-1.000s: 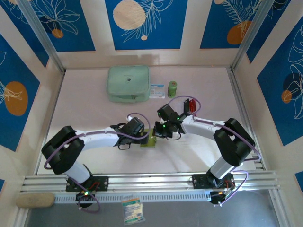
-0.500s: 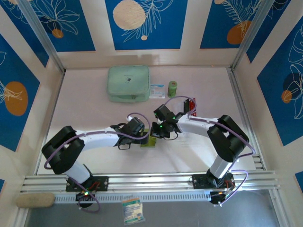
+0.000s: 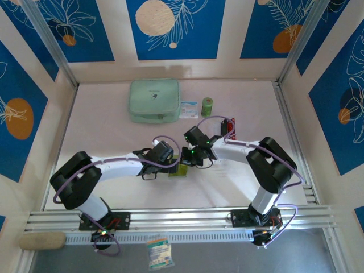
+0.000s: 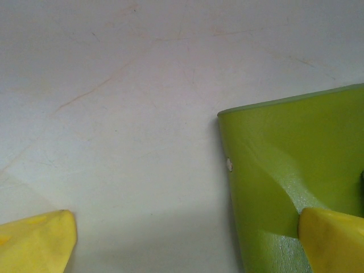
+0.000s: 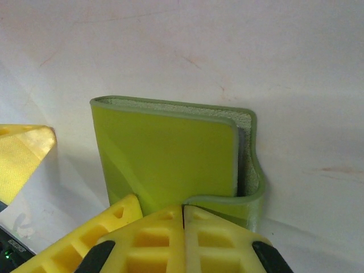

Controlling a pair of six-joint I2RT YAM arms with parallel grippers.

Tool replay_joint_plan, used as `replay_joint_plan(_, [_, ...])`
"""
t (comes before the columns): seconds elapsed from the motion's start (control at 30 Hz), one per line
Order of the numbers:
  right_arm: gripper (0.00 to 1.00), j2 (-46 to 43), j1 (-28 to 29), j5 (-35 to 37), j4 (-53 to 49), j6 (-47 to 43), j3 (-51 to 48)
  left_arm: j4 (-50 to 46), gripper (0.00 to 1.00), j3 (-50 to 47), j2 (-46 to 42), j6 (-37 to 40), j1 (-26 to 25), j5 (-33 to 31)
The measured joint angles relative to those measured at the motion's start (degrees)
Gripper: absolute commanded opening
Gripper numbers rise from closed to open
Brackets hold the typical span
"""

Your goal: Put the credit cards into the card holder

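At the near edge a rail (image 3: 182, 217) is carrying both arm bases, with a sachet (image 3: 160, 253) and a beige pad (image 3: 42, 240) lying in front of it. Both arms are reaching inward and meeting over the middle of the table (image 3: 108, 136), where the wallet (image 5: 165, 153) is lying folded and flat.

The left gripper (image 4: 183, 242) is standing released and wide, grasping nothing. One yellow fingertip (image 4: 333, 239) is lying over the wallet's green cover near its edge. The other is sitting over bare table, well apart from the wallet.

The right gripper (image 5: 182, 230) is clenched, its two pads pressing together with nothing visible between them. Its tips are sitting at the wallet's near edge, just beside the curled tab (image 5: 250, 193). In the right wrist view the cover is gaping slightly along one side, and greyish sleeves (image 5: 243, 151) are showing in the gap.

Further out, on the right behind the right forearm, red cards (image 3: 230, 126) are lying apart from the wallet, partly hidden by the arm and its cable. How many there are I cannot tell.

At the far side a mint pouch (image 3: 153, 100) is lying flat. A white slip (image 3: 189, 109) is lying just beside it, and a green roll (image 3: 207, 106) is standing next to the slip.
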Motion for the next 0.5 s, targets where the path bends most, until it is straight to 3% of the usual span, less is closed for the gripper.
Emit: replay_joint_plan(0.5, [0.03, -0.2, -0.3, -1.3, 1.3, 1.1, -0.6, -0.1, 1.00, 0.1, 0.0, -0.1, -0.1, -0.1])
